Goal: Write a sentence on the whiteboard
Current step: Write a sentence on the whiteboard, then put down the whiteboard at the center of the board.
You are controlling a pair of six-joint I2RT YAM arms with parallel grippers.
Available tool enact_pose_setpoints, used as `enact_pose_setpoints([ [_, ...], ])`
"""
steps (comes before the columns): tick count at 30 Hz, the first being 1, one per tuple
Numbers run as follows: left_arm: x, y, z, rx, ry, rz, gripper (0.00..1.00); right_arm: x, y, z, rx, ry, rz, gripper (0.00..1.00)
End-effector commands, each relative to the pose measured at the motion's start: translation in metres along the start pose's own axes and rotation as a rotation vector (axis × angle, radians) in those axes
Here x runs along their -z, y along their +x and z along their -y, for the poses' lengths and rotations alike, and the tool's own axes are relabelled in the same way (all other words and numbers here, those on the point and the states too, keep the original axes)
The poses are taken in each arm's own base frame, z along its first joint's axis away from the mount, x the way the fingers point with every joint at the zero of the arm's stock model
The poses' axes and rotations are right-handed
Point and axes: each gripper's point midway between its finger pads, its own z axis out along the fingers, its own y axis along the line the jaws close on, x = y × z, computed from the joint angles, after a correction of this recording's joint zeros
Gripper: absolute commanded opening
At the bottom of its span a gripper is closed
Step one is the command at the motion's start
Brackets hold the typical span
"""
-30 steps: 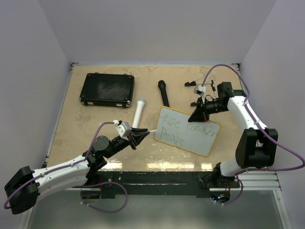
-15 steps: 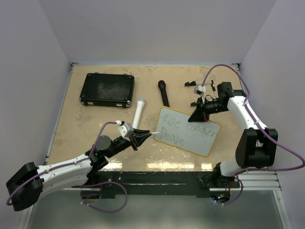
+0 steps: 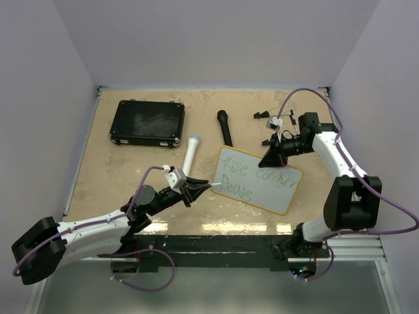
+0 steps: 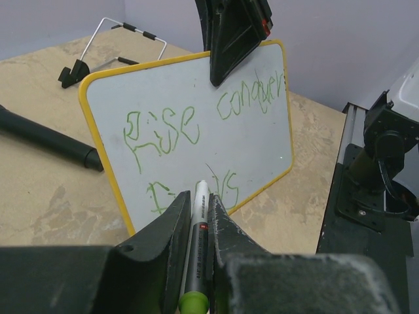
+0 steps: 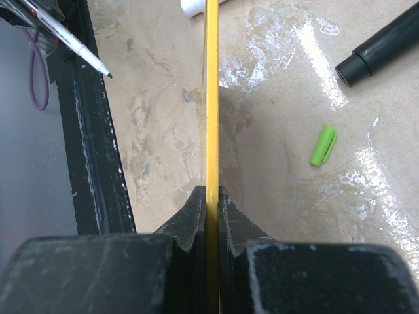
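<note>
- Left gripper (image 4: 196, 204) is clamped tight on a marker (image 4: 198, 226), green butt nearest the camera; its tip points at the lower line of the sentence (image 4: 171, 131); the right wrist view shows a gap between tip and board
- Right gripper (image 5: 209, 196) is pinched on the top edge of the whiteboard (image 3: 275, 196), holding it tilted up; lower edge above the table (image 3: 118, 170)
- A green cap (image 5: 322, 145) lies behind the board; a black case (image 3: 147, 122) sits well apart, far left
</note>
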Motion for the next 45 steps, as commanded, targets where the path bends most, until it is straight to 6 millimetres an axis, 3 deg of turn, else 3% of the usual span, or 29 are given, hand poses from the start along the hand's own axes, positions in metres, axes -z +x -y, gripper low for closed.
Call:
enact_pose_setpoints([
  [1, -0.003, -0.013, 0.005, 0.015, 0.027, 0.065, 0.00, 0.001, -0.012, 0.006, 0.136, 0.016, 0.036, 0.00],
  [20, -0.002, -0.008, -0.003, 0.038, -0.016, 0.075, 0.00, 0.002, -0.015, 0.002, 0.149, 0.005, 0.044, 0.00],
  [25, 0.001, -0.009, -0.015, 0.032, -0.081, 0.075, 0.00, 0.003, -0.017, 0.000, 0.159, 0.006, 0.048, 0.00],
  [30, 0.004, -0.021, -0.025, 0.039, -0.127, 0.119, 0.00, 0.005, -0.020, -0.002, 0.164, 0.006, 0.053, 0.00],
  [36, -0.008, -0.035, -0.021, 0.012, -0.112, 0.092, 0.00, 0.011, -0.032, -0.006, 0.197, 0.025, 0.067, 0.00],
  [45, -0.007, -0.052, -0.017, -0.081, -0.086, 0.100, 0.00, 0.025, -0.051, -0.016, 0.217, 0.044, 0.055, 0.00],
])
